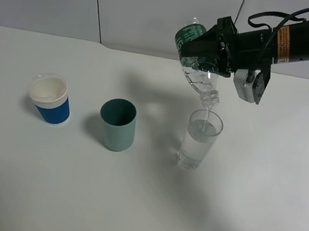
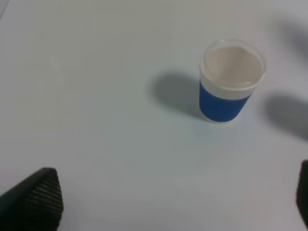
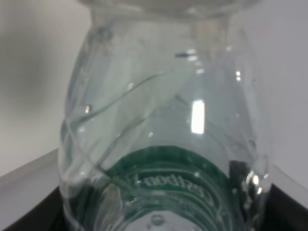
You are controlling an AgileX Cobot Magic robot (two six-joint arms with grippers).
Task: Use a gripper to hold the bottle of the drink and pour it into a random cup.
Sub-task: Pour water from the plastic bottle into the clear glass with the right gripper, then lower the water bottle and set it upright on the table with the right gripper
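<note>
My right gripper (image 1: 206, 52) is shut on the clear bottle (image 1: 196, 63) with the green label and holds it tilted steeply, neck down. The neck (image 1: 208, 99) hangs just above the rim of the tall clear cup (image 1: 199, 140), which holds clear liquid. In the right wrist view the bottle (image 3: 163, 139) fills the frame between dark fingers. The left gripper is out of the high view. In the left wrist view its dark fingertips (image 2: 33, 197) stand wide apart over the table, with nothing between them.
A teal cup (image 1: 117, 124) stands to the left of the clear cup. A blue cup with a white rim (image 1: 50, 99) stands further left; it also shows in the left wrist view (image 2: 230, 82). The white table (image 1: 44, 192) meets the wall behind.
</note>
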